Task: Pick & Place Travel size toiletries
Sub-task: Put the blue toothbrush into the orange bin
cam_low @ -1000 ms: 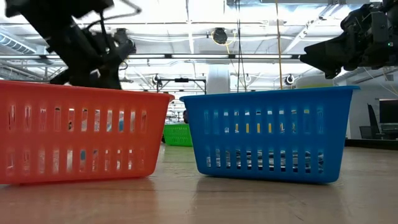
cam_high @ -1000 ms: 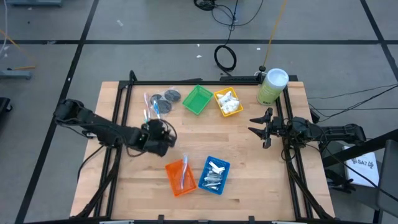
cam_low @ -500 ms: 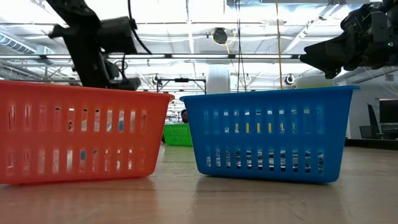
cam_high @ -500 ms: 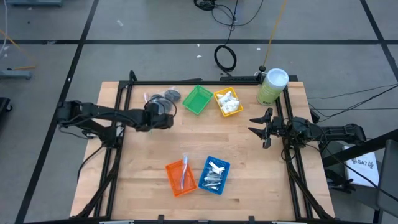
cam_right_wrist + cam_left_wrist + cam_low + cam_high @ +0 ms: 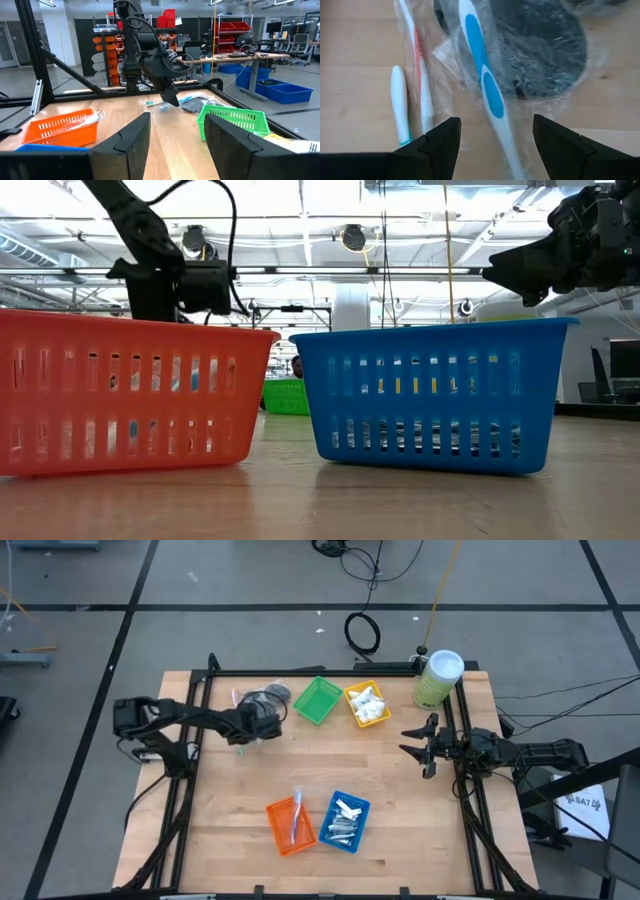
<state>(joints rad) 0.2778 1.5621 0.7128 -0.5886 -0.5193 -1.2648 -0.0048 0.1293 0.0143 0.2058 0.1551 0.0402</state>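
My left gripper (image 5: 495, 130) hangs open over a loose heap of toiletries at the table's far left, pointing steeply down. A clear-wrapped stick with blue patches (image 5: 485, 85) lies between its fingers, untouched as far as I can see. Beside it on the wood lie a wrapped stick with red (image 5: 420, 75) and a white stick with a green tip (image 5: 400, 105). A wrapped dark grey disc (image 5: 545, 50) lies just beyond, and another disc (image 5: 277, 693) farther off. My right gripper (image 5: 412, 740) waits open at the table's right edge.
Near the front stand an orange tray (image 5: 290, 825) holding a wrapped stick and a blue tray (image 5: 345, 822) holding silver tubes. At the back are a green tray (image 5: 318, 700), a yellow tray (image 5: 367, 705) with white packets and a pale green canister (image 5: 437, 678).
My left gripper has swung away from the orange tray toward the table's far edge and sunk over the heap of sticks and discs. It now covers part of that heap in the high view. The toiletries lie as before.
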